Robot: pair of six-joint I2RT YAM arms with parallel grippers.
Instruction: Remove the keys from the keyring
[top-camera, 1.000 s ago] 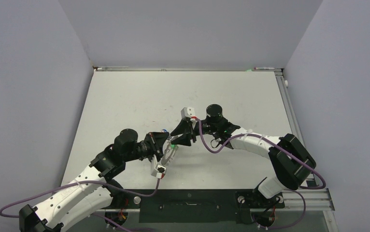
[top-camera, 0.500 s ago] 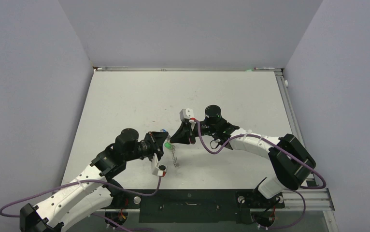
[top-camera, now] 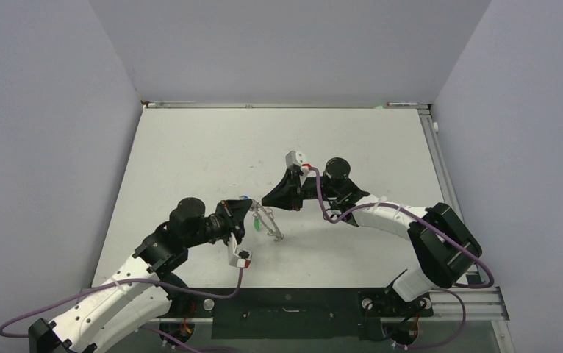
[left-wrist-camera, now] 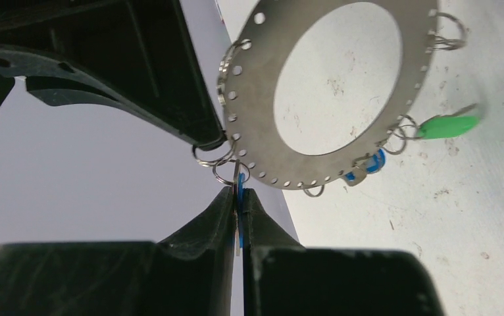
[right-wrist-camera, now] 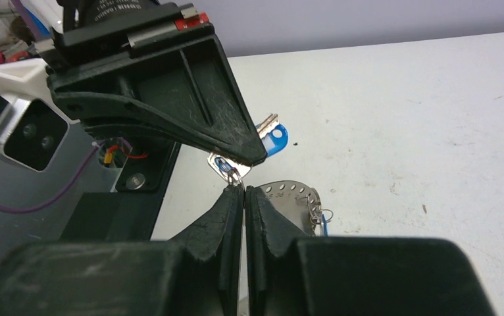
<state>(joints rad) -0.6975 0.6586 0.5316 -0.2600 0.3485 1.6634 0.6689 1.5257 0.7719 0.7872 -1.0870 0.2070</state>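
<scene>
Two grippers sit nose to nose over the near-middle part of the white desk (top-camera: pixel 190 147). The left gripper (left-wrist-camera: pixel 237 194) has its fingers clamped tight on a small blue-headed key (right-wrist-camera: pixel 272 141) with a plastic head and silver blade. From the left wrist view you only get a thin sliver of metal and blue squeezed between the black fingers.

That key hangs off a wire loop (left-wrist-camera: pixel 225 172) on the rim of the flat silver-grey metal keyring (left-wrist-camera: pixel 252 125), the disc with the big round hole and a row of tiny holes round its edge. The keyring is right at the left gripper's tip and tilted. In the top view it's nearly edge-on, just right of that gripper. Can't tell if its low edge touches the desk.

The right gripper (right-wrist-camera: pixel 244 192) is closed too, fingers pressed together, tip right up against the loops next to the held key. Whether it's actually pinching one of them, I can't tell from these shots.

Round the other side of the keyring, a green-headed key (left-wrist-camera: pixel 450 125) sticks out sideways (blurry). There's another blue-headed one (left-wrist-camera: pixel 368 163) near it, plus a few bare wire loops (left-wrist-camera: pixel 450 29) further along the rim.
</scene>
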